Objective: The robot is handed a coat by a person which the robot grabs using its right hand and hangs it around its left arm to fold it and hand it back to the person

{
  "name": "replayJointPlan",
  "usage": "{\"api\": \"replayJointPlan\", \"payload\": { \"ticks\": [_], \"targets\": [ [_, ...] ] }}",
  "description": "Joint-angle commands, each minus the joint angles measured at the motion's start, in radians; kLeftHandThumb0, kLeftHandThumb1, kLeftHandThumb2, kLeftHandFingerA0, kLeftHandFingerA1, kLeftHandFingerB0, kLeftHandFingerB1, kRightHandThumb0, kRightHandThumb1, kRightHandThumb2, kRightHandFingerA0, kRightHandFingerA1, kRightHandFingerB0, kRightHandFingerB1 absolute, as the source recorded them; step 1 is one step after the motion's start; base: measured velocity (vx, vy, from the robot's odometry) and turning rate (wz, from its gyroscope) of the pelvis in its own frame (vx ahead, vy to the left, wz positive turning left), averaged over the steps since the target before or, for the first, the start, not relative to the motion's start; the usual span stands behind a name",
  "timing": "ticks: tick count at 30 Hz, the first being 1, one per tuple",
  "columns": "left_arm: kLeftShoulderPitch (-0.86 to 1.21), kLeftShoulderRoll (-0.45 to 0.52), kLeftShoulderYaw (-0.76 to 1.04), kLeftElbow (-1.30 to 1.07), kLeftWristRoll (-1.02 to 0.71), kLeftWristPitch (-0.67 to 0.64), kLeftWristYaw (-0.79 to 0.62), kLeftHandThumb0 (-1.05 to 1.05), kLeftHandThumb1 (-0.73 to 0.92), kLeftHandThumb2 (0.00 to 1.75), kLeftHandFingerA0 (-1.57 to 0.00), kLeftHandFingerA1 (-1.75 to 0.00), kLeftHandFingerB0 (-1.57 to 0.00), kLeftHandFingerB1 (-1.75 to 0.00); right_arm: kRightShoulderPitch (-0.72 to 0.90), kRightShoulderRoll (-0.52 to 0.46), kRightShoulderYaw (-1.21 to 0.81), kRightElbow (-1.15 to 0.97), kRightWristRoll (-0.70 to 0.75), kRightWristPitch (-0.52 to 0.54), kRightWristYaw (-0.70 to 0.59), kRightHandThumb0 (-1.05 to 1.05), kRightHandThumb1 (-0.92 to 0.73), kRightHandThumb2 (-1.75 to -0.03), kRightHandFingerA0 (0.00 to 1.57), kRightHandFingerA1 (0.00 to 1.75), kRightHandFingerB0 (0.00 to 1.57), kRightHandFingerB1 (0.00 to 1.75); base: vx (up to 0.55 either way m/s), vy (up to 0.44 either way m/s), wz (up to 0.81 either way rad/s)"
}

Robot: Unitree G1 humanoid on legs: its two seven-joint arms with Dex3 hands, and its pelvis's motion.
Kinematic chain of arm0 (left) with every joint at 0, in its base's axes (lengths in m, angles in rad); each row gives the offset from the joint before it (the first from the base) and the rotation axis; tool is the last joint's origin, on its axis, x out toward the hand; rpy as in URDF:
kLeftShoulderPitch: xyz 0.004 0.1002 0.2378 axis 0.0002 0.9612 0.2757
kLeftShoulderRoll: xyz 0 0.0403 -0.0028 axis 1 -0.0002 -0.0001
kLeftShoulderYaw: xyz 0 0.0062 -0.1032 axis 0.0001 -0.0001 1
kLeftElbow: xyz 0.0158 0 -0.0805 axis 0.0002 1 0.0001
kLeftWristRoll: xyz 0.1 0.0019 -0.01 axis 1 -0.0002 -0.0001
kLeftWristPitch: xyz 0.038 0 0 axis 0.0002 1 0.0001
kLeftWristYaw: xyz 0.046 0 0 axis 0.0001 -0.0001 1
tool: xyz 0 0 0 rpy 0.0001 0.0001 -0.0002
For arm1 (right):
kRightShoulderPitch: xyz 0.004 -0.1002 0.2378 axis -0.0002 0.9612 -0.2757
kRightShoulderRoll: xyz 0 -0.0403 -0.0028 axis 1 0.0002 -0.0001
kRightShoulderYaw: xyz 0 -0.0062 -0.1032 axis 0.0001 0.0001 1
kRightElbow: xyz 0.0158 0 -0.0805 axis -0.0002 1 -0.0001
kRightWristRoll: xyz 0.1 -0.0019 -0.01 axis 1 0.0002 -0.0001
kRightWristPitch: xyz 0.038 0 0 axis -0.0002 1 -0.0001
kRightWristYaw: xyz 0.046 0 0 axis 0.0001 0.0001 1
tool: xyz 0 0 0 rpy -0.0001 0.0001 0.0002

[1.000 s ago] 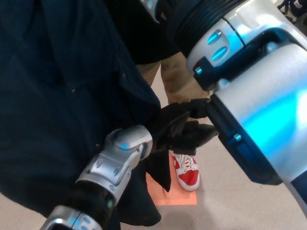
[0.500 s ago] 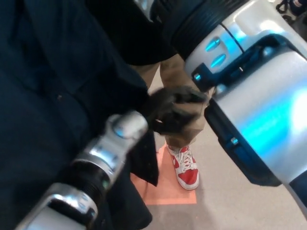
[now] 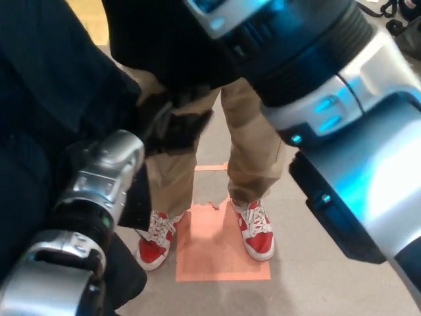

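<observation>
Navy coat over left arm — left hand state unclear; right hand unseen.

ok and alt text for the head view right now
A dark coat drapes around the robot's silver left arm, whose black left hand sits at the coat's edge. The right arm fills the right side; beyond stand a person's tan trousers and red-and-white shoes at an orange floor patch.

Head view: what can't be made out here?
Right hand: head view, hidden beyond the right arm, past the top edge.
Left hand: head view, black against the dark coat; hold unclear.
Person: head view, upper body cut off by coat and top edge.
</observation>
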Motion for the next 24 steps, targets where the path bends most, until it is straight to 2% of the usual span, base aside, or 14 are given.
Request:
{"api": "replayJointPlan", "payload": {
  "ticks": [1, 3, 4, 9, 10, 11, 12, 15, 17, 18, 21, 22, 23, 24],
  "targets": [
    [-0.043, 0.098, 0.097, 0.070, -0.061, -0.042, -0.018, -0.74, 0.59, 0.96, -0.04, -0.39, -0.03, -0.31, -0.013, -0.160, -0.110, -0.201, 0.119, 0.150, 0.116, -0.35, -0.84, -0.68, 1.29, 0.68, 1.26, 0.72, 0.00, 0.000, 0.00],
    [-0.042, 0.109, 0.111, 0.083, -0.060, -0.046, -0.023, -0.80, 0.62, 0.95, -0.07, -0.35, -0.07, -0.26, 0.005, -0.183, -0.137, -0.202, 0.140, 0.081, 0.091, -0.30, -0.85, -0.67, 1.28, 0.64, 1.22, 0.71, 0.00, 0.000, 0.00],
    [-0.043, 0.117, 0.121, 0.090, -0.061, -0.053, -0.030, -0.72, 0.60, 0.96, -0.03, -0.36, -0.02, -0.30, 0.009, -0.198, -0.157, -0.199, 0.160, 0.078, 0.090, -0.33, -0.85, -0.67, 1.29, 0.60, 1.24, 0.70, 0.00, 0.000, 0.00],
    [-0.049, 0.138, 0.160, 0.115, -0.074, -0.056, -0.045, -0.79, 0.61, 0.93, -0.07, -0.32, -0.06, -0.27, -0.003, -0.277, -0.215, -0.159, 0.206, 0.164, 0.114, -0.35, -0.86, -0.67, 1.16, 0.57, 1.20, 0.77, 0.00, 0.000, 0.00],
    [-0.048, 0.144, 0.161, 0.114, -0.070, -0.062, -0.052, -0.79, 0.61, 0.93, -0.06, -0.29, -0.06, -0.26, -0.001, -0.325, -0.246, -0.141, 0.209, 0.237, 0.111, -0.33, -0.69, -1.06, 0.94, 0.78, 1.03, 0.91, 0.00, 0.000, 0.00],
    [-0.047, 0.149, 0.159, 0.113, -0.064, -0.061, -0.050, -0.80, 0.62, 0.94, -0.07, -0.31, -0.07, -0.27, 0.007, -0.348, -0.248, -0.132, 0.200, 0.239, 0.107, -0.33, -0.70, -1.08, 0.97, 0.81, 1.06, 0.93, 0.00, 0.000, 0.00],
    [-0.041, 0.157, 0.159, 0.111, -0.063, -0.064, -0.060, -0.80, 0.62, 0.94, -0.07, -0.32, -0.07, -0.26, 0.024, -0.368, -0.270, -0.119, 0.224, 0.263, 0.115, -0.35, -0.87, -0.67, 1.22, 0.65, 1.14, 0.89, 0.00, 0.000, 0.00],
    [-0.037, 0.162, 0.171, 0.111, -0.072, -0.067, -0.073, -0.72, 0.58, 0.95, -0.03, -0.35, -0.02, -0.30, 0.066, -0.415, -0.297, -0.136, 0.245, 0.316, 0.117, -0.36, -0.87, -0.69, 1.31, 0.72, 1.11, 1.00, 0.00, 0.000, 0.00],
    [-0.030, 0.171, 0.171, 0.110, -0.069, -0.074, -0.070, -0.71, 0.58, 0.94, -0.03, -0.35, -0.02, -0.30, 0.122, -0.477, -0.309, -0.162, 0.228, 0.335, 0.116, -0.38, -0.89, -0.67, 1.30, 0.73, 1.17, 0.91, 0.00, 0.000, 0.00],
    [-0.019, 0.173, 0.169, 0.108, -0.066, -0.078, -0.069, -0.70, 0.59, 0.95, -0.02, -0.33, -0.02, -0.31, 0.162, -0.494, -0.339, -0.186, 0.254, 0.365, 0.112, -0.33, -0.72, -1.10, 1.18, 0.95, 1.11, 1.03, 0.00, 0.000, 0.00],
    [-0.012, 0.187, 0.169, 0.111, -0.064, -0.081, -0.071, -0.78, 0.61, 0.93, -0.06, -0.28, -0.06, -0.27, 0.253, -0.545, -0.376, -0.228, 0.292, 0.359, 0.126, -0.30, -0.73, -1.10, 1.18, 0.96, 1.09, 1.06, 0.00, 0.000, 0.00],
    [-0.010, 0.195, 0.171, 0.110, -0.066, -0.082, -0.075, -0.70, 0.60, 0.95, -0.03, -0.32, -0.03, -0.33, 0.323, -0.569, -0.403, -0.256, 0.301, 0.355, 0.124, -0.34, -0.88, -0.71, 1.32, 0.70, 1.13, 1.05, 0.00, 0.000, 0.00],
    [-0.010, 0.198, 0.176, 0.110, -0.072, -0.082, -0.076, -0.70, 0.59, 0.95, -0.03, -0.32, -0.03, -0.33, 0.372, -0.589, -0.420, -0.271, 0.310, 0.345, 0.127, -0.32, -0.73, -1.11, 1.19, 0.96, 1.09, 1.04, 0.00, 0.000, 0.00],
    [-0.011, 0.199, 0.177, 0.111, -0.073, -0.081, -0.076, -0.79, 0.62, 0.94, -0.07, -0.28, -0.07, -0.29, 0.385, -0.593, -0.421, -0.278, 0.316, 0.344, 0.126, -0.27, -0.91, -0.74, 1.40, 0.91, 1.18, 1.13, 0.00, 0.000, 0.00]
  ]
}}
